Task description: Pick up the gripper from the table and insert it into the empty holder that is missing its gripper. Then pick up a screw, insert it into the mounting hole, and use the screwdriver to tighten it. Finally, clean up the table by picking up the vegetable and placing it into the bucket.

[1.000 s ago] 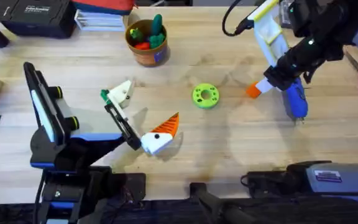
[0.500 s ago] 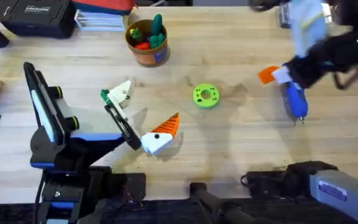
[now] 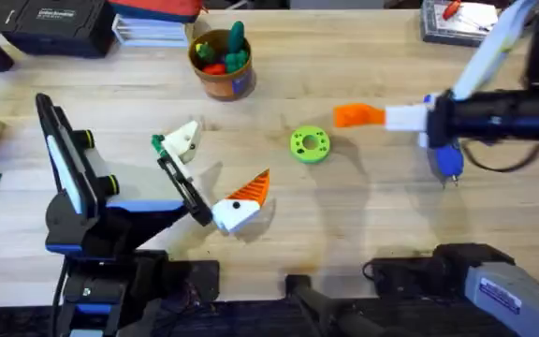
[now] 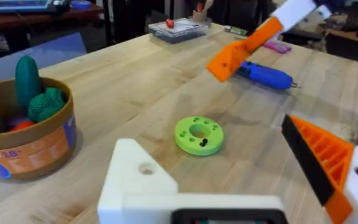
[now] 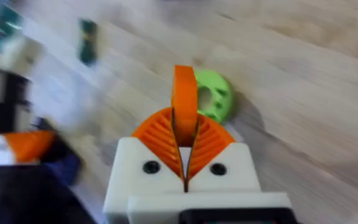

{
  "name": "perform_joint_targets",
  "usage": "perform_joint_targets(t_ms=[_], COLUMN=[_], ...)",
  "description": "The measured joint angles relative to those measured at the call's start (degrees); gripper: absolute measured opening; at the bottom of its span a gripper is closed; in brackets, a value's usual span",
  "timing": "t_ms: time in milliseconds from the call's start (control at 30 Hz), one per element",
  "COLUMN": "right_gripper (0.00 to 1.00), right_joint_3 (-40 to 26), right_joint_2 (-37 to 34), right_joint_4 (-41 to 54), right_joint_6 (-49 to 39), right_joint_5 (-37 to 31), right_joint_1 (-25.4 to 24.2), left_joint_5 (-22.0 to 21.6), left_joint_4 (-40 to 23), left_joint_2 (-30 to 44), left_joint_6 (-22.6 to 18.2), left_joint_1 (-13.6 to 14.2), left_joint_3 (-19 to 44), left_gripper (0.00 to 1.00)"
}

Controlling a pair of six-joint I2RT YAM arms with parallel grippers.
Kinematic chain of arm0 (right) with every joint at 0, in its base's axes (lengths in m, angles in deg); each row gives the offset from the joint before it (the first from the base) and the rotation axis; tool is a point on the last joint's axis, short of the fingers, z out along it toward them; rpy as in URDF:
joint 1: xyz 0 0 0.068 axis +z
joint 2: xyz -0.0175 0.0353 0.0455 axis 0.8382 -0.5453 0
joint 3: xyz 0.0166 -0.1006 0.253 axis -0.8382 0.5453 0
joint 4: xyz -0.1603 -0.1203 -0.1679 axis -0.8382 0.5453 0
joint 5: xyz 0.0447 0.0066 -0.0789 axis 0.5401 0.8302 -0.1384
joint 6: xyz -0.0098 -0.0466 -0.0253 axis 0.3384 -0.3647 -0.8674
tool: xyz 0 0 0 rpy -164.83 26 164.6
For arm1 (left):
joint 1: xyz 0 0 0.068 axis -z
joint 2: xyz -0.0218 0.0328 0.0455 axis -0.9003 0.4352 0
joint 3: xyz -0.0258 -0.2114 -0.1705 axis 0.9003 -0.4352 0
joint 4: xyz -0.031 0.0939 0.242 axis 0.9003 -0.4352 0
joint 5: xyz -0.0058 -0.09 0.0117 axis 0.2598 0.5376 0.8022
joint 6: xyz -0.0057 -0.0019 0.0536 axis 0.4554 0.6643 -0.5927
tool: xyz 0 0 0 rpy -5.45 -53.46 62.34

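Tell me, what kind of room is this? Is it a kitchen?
Probably a robot workshop or lab, not a kitchen. A wooden workbench holds a blue screwdriver and a green disc, and the right gripper is clamped on a spare orange gripper.

From my left wrist camera: own jaw spread wide, plain white holder one side, orange-tipped finger other. Green disc flat on table ahead. Bucket holds vegetables. Beyond, right gripper carries orange tip above blue screwdriver.
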Motion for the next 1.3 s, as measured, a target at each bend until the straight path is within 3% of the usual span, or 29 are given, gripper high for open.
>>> perform_joint_targets(t_ms=[100, 233, 400, 600, 933, 1133, 1300], right_gripper=[0.012, 0.012, 0.012, 0.012, 0.012, 0.012, 0.012], right_joint_3=[4.4, 6.2, 6.2, 6.3, 6.4, 6.4, 5.6], right_joint_2=[-2.2, -6.2, -12.7, -19.6, -25.9, -31.4, -36.4], right_joint_4=[-13.2, -23.2, -33.3, -41.1, -58.3, -66.6, -67.2], right_joint_6=[11.7, 24.9, 36.7, 49.2, 59.8, 66.9, 70.3], right_joint_5=[7.2, 11.8, 14.5, 15.3, 18.8, 25.3, 29.6], right_joint_1=[2.1, 7.0, 13.9, 18.2, 27.3, 27.7, 28.5], left_joint_5=[0.0, 0.0, 0.0, 0.0, 0.0, 0.0, 0.0], left_joint_4=[0.0, 0.0, 0.0, 0.0, 0.0, 0.0, 0.0], left_joint_2=[0.0, 0.0, 0.0, 0.0, 0.0, 0.0, 0.0], left_joint_6=[0.0, 0.0, 0.0, 0.0, 0.0, 0.0, 0.0], left_joint_1=[0.0, 0.0, 0.0, 0.0, 0.0, 0.0, 0.0], left_joint_3=[0.0, 0.0, 0.0, 0.0, 0.0, 0.0, 0.0], left_gripper=[0.986, 0.986, 0.986, 0.986, 0.986, 0.986, 0.986])
